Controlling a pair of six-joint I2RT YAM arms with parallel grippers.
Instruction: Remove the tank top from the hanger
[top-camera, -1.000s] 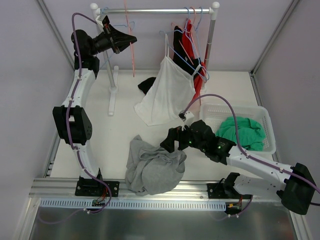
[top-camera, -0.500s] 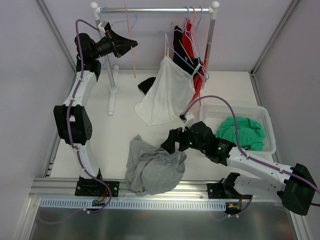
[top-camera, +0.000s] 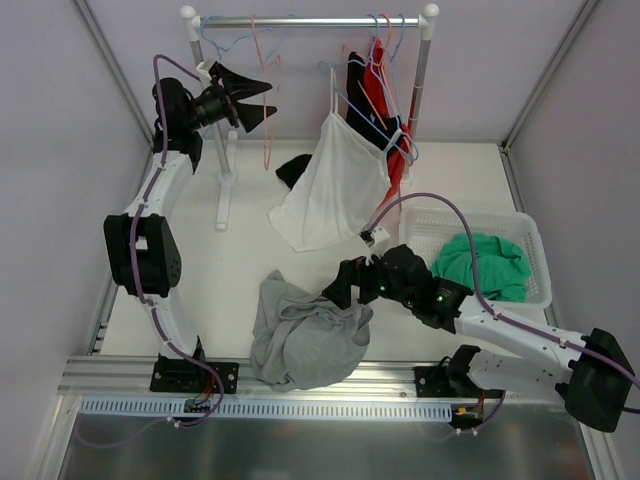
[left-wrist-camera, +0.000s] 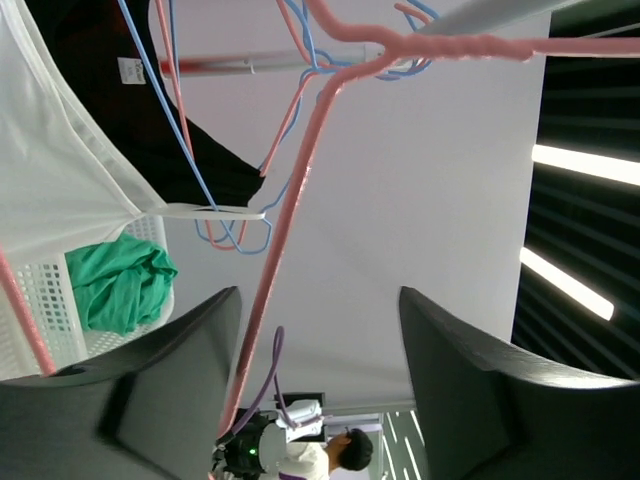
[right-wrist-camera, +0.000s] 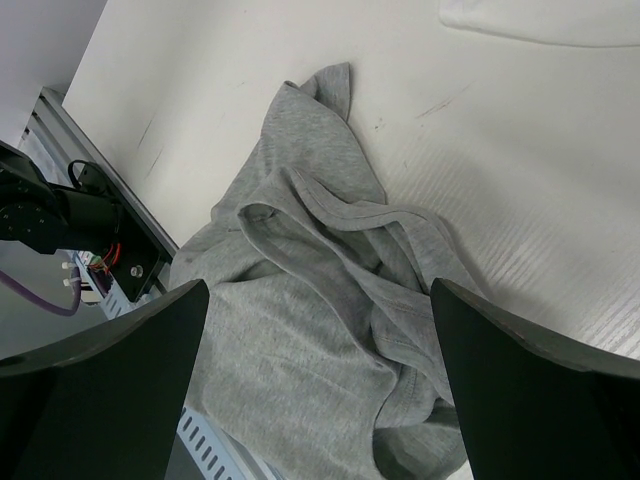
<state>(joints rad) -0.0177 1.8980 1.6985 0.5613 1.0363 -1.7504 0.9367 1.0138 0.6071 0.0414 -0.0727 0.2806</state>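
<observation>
A grey tank top (top-camera: 305, 335) lies crumpled on the table near the front edge, off any hanger. My right gripper (top-camera: 350, 285) hovers open just above its right side; the wrist view shows the tank top (right-wrist-camera: 320, 330) below the gripper (right-wrist-camera: 318, 300) with nothing between its fingers. An empty pink hanger (top-camera: 267, 150) hangs from the rail (top-camera: 320, 20). My left gripper (top-camera: 270, 96) is open beside it, up by the rail. In the left wrist view the pink hanger (left-wrist-camera: 300, 180) runs between the spread jaws of that gripper (left-wrist-camera: 320, 300), close to one finger and unclamped.
A white camisole (top-camera: 335, 185) hangs on a blue hanger (top-camera: 350, 100), with black and red garments (top-camera: 365, 90) behind it. A white basket (top-camera: 530, 235) at the right holds a green cloth (top-camera: 485, 265). A black cloth (top-camera: 295, 168) lies by the rack post (top-camera: 222, 150).
My left gripper has opened and let go of the pink hanger, which now hangs freely from the rail. The right arm and the grey tank top have stayed put.
</observation>
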